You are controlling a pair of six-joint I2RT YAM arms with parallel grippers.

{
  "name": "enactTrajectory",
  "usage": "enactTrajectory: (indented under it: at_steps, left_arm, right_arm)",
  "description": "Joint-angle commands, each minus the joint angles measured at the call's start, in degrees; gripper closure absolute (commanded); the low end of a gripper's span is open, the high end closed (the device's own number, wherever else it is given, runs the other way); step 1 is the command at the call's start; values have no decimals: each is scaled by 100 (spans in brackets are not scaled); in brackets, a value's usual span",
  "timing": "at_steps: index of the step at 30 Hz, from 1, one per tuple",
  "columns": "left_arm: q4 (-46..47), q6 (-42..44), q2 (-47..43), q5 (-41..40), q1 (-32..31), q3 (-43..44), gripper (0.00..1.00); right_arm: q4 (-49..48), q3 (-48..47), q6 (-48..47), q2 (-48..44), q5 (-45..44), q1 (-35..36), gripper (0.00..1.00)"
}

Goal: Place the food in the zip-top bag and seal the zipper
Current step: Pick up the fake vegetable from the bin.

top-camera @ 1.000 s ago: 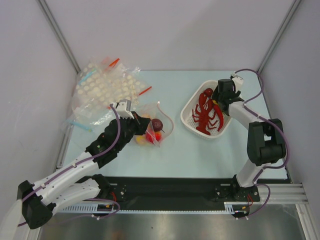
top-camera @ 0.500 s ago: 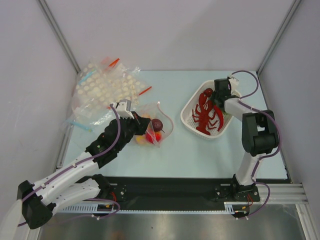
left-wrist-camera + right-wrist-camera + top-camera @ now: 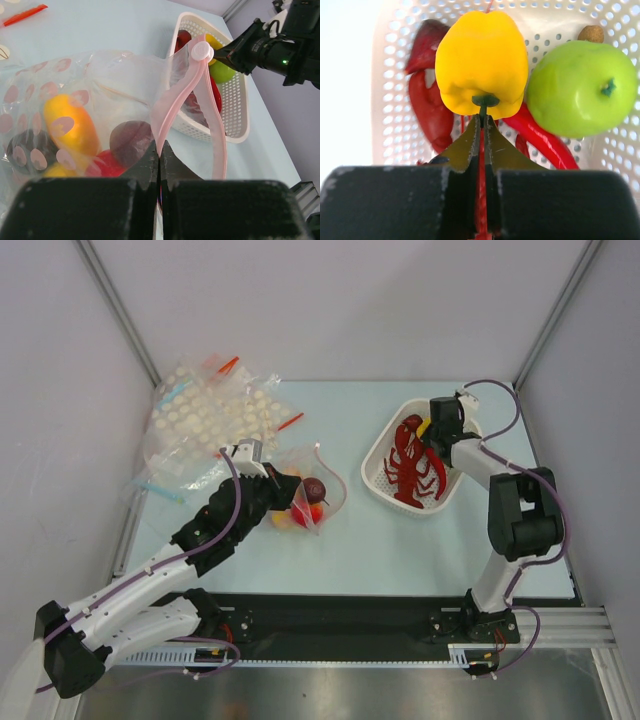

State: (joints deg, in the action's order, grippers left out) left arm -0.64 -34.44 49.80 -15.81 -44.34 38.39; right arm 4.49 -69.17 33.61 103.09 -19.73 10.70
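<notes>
Zip-top bag [image 3: 336,495] mid-counter, toward left edge, fruit inside | left gripper [image 3: 159,150] clamped on zipper [image 3: 177,95] | right gripper [image 3: 482,122] jaws together at yellow bell pepper [image 3: 482,55] stem, in basket [image 3: 378,468] near right edge | risk: thin stem slips and pepper drops; strip pulls free and mouth collapses

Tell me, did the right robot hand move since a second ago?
Yes. The right gripper slid a little to the left, farther over the white basket, which stayed put. A yellow bell pepper now shows at its tips.
</notes>
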Motion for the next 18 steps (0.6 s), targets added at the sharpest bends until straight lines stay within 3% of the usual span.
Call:
enactTrajectory:
  at_steps: [1,10,16,18]
  left_arm:
    - [108,104,-128,70,30,257,100]
    - [108,121,29,96,30,283,100]
    - [-85,174,109,96,30,362,100]
    - [-120,183,109,87,30,397,100]
  right_arm:
    - [-185,192,-161,-814,127,90,100]
    - [-124,913,-425,-2353,750,476,100]
    - [-387,1809,-706,-3979,873,1355,100]
    - [-887,2168,-899,-4383,1179,1714,100]
